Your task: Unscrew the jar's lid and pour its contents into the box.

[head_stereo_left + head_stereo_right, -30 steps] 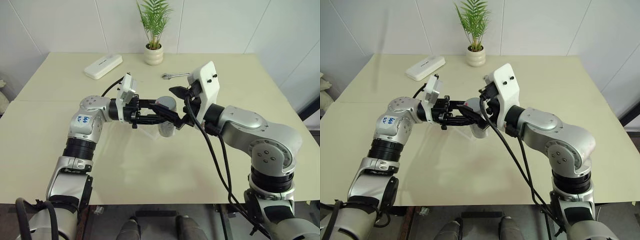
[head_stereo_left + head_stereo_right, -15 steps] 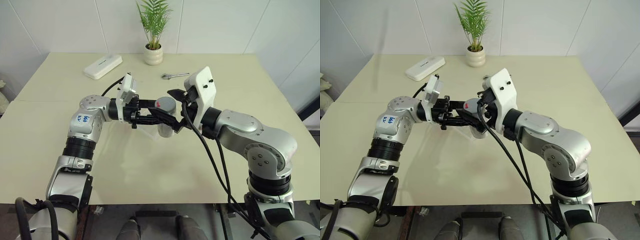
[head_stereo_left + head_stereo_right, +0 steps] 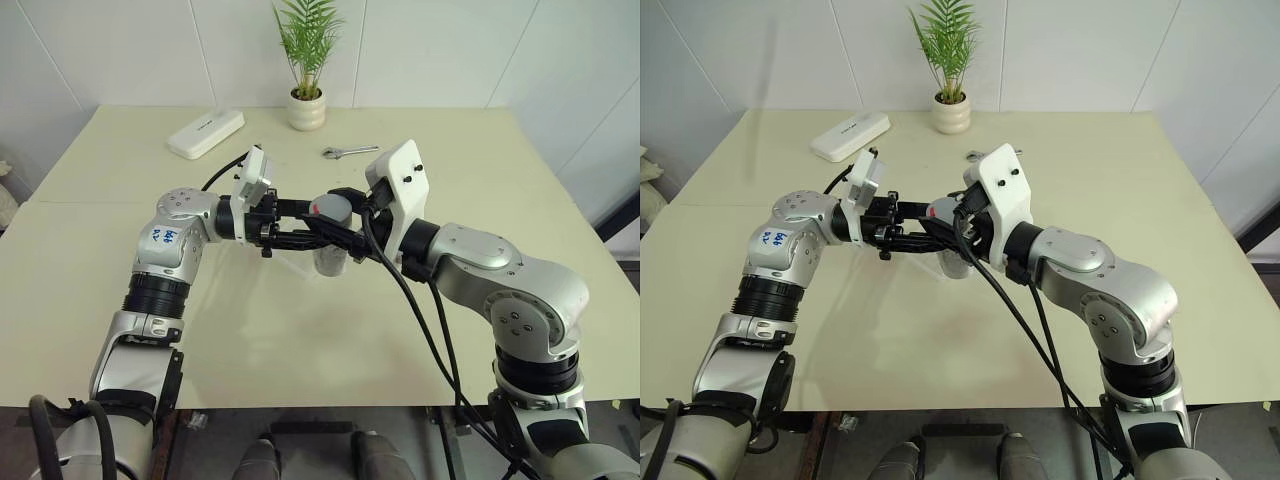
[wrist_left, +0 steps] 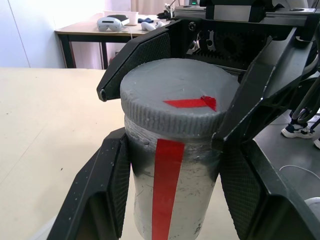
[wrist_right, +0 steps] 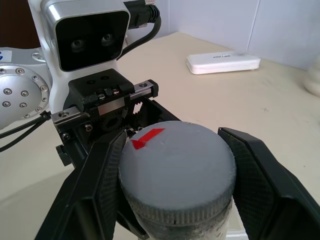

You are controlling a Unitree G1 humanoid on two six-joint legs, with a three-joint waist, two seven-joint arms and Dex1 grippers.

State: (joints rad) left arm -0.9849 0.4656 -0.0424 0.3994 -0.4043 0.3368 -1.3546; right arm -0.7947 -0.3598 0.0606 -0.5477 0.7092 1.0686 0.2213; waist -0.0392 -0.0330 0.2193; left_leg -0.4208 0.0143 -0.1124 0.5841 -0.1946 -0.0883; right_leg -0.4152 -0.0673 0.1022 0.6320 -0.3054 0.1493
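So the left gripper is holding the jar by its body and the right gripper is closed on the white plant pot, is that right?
Not quite. The right gripper is closed on the lid, not on the plant pot, which stands untouched at the table's far edge. The right wrist view shows its fingers against the lid's rim. The left gripper does hold the jar by its body.

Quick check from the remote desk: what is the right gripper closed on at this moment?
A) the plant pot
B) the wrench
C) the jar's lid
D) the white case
C: the right gripper has its black fingers pressed against both sides of the lid, while the left gripper clamps the jar below.
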